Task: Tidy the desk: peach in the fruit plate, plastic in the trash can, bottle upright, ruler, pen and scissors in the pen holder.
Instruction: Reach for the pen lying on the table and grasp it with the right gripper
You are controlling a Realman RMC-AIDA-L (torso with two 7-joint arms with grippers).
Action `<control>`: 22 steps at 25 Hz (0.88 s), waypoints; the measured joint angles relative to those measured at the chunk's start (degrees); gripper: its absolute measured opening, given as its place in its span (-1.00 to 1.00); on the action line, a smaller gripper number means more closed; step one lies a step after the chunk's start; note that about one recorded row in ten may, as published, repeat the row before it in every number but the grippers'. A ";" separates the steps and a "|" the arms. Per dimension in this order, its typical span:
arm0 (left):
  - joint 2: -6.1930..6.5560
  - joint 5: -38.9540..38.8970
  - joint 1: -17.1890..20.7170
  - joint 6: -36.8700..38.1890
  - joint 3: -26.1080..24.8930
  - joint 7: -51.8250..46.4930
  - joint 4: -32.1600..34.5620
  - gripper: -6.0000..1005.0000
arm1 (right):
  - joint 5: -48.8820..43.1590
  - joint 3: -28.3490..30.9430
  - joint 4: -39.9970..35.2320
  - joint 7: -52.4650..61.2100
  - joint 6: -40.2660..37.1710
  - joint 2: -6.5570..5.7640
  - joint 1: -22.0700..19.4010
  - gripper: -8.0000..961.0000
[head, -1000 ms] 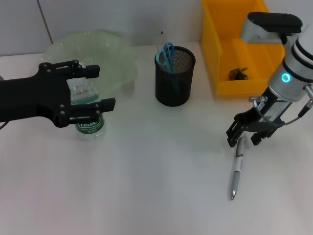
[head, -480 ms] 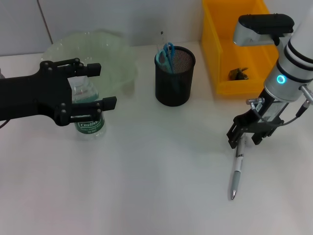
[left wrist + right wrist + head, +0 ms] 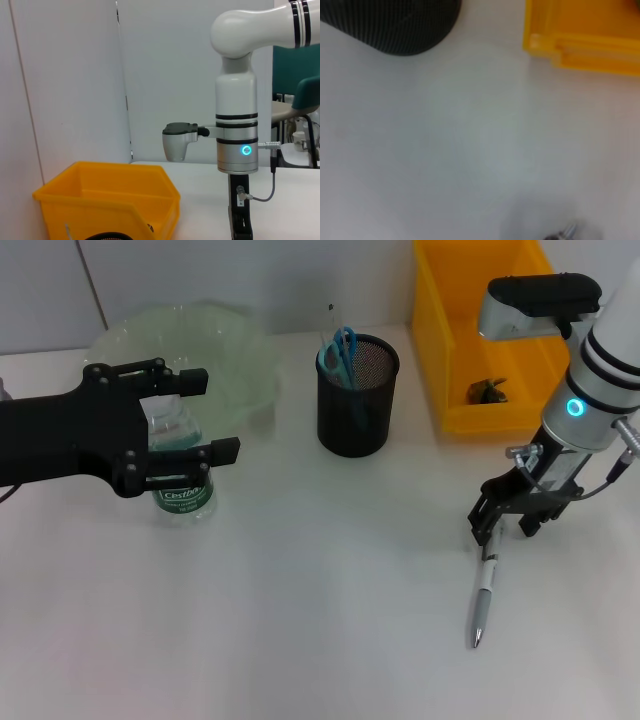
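Note:
A clear bottle [image 3: 182, 490] with a green label stands upright in front of the pale green fruit plate [image 3: 215, 350]. My left gripper [image 3: 200, 418] is open around the bottle's upper part. A silver pen [image 3: 483, 592] lies on the table at the right. My right gripper [image 3: 506, 520] hangs open just over the pen's far end, one finger on each side. The black mesh pen holder [image 3: 357, 400] holds blue scissors [image 3: 343, 344] and a thin clear stick. No peach shows.
A yellow bin [image 3: 452, 360] stands at the back right with a dark crumpled scrap [image 3: 487, 390] inside. It also shows in the left wrist view [image 3: 100, 200] and in the right wrist view [image 3: 580, 40], where the pen holder [image 3: 395, 25] appears too.
My right gripper has shifted slightly to the right above the pen's end; the pen has not moved. The left gripper and bottle stay almost still.

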 joint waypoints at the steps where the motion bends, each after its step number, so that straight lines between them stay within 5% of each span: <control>1: 0.00 0.00 0.00 0.00 0.00 0.00 0.00 0.56 | 0.00 0.00 0.00 0.00 0.00 0.00 0.00 0.33; 22: 0.00 0.00 -0.25 -0.02 0.00 0.97 -0.31 0.56 | 0.01 -0.12 0.00 -0.17 0.08 0.27 0.48 0.33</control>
